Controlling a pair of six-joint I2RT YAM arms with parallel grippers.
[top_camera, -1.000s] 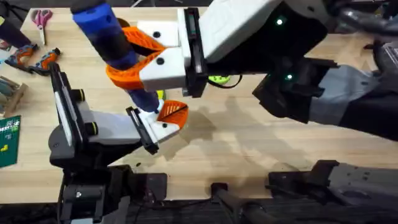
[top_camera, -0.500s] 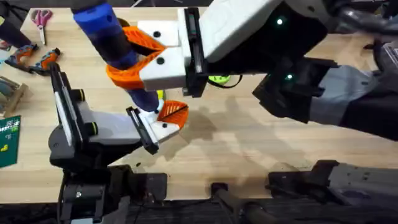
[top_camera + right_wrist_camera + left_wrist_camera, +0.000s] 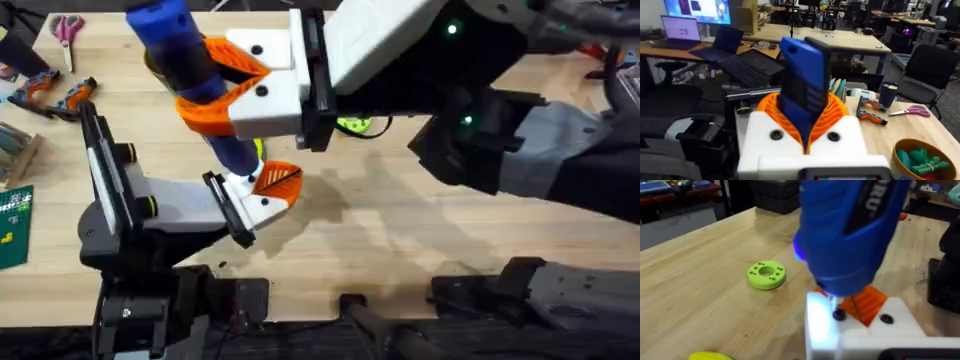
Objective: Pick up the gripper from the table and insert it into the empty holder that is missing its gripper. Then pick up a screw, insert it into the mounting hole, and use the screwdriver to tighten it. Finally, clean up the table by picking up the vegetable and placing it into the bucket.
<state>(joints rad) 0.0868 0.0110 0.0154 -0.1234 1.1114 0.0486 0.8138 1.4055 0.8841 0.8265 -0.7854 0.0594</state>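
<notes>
Currently screw-tightening stage, judging by layout. Right gripper [image 3: 215, 90] is clamped around the screwdriver [image 3: 185, 70], tip down on the holder [image 3: 860, 330] of the left gripper [image 3: 265, 195], which carries the orange gripper [image 3: 278, 180] already seated; its opening can't be judged. Vegetable [image 3: 710, 356] lies on the table [image 3: 400, 240], cleanup left.

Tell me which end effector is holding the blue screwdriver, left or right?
The right end effector: its orange pads clamp the screwdriver. The left end effector sits below, under the screwdriver's tip, holding nothing visible.
</notes>
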